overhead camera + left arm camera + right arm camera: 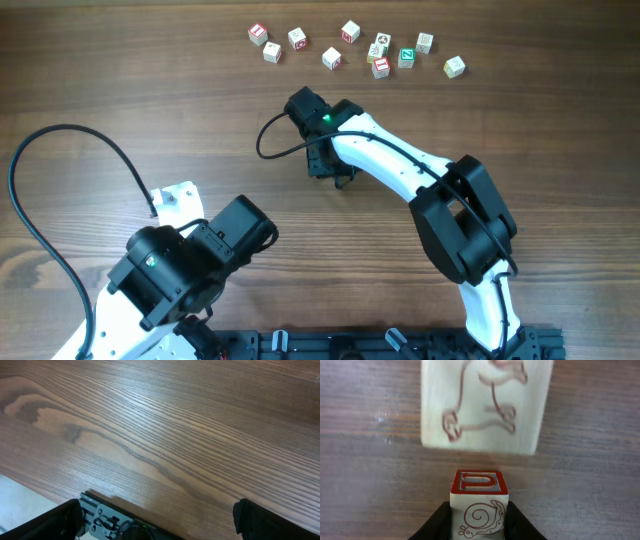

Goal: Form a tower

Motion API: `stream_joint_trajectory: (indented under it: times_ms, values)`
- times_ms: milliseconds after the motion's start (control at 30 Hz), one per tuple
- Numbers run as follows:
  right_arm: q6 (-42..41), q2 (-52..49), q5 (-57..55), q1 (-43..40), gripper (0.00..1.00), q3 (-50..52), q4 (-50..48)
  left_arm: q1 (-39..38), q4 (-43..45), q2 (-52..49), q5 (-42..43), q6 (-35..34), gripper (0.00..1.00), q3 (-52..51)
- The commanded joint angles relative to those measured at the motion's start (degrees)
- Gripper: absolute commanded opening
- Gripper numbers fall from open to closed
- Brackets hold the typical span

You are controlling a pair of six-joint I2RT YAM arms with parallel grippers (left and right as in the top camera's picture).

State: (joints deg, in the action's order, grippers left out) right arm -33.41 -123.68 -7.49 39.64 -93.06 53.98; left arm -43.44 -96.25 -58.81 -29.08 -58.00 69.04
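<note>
My right gripper (480,525) is shut on a small whitish wooden cube (480,505) with a red letter U on top and a red snail drawn on its side. Both black fingers press its flanks. Just beyond it lies a second cube (482,407), blurred, with a red line drawing on its face. In the overhead view the right gripper (335,175) points down at the table's middle and hides both cubes. The second cube is the top of a tower. My left gripper (157,520) stands open over bare wood, with nothing between its fingers (55,520).
Several loose letter cubes with red and green prints lie in a scattered row at the far edge, from the leftmost cube (258,34) to the rightmost cube (454,67). The left arm (190,265) sits at the near left, beside a black cable (40,240). A black rail (350,345) lines the front edge.
</note>
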Motion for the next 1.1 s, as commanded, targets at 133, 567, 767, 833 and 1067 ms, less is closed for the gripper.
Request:
stream_joint_trajectory:
  times_ms: [133, 567, 767, 833, 1067]
  values:
    - [-2.9, 18.0, 5.0, -0.3, 0.26, -2.6, 2.4, 0.0, 0.0, 0.3, -0.4, -1.1, 1.0, 0.0]
    - [3.2, 7.7, 8.4, -7.8, 0.25, -19.7, 9.4, 0.0, 0.0, 0.3, -0.4, -1.2, 1.0, 0.0]
    - [3.8, -0.5, 8.5, -7.8, 0.24, -20.6, 11.0, 0.0, 0.0, 0.3, -0.4, -1.2, 1.0, 0.0]
    - [4.5, -1.2, 8.5, -7.8, 0.22, -20.6, 11.3, 0.0, 0.0, 0.3, -0.4, -1.1, 1.0, 0.0]
    - [4.3, -1.6, 7.1, -7.6, 0.23, -20.6, 9.8, 0.0, 0.0, 0.3, -0.4, -1.2, 1.0, 0.0]
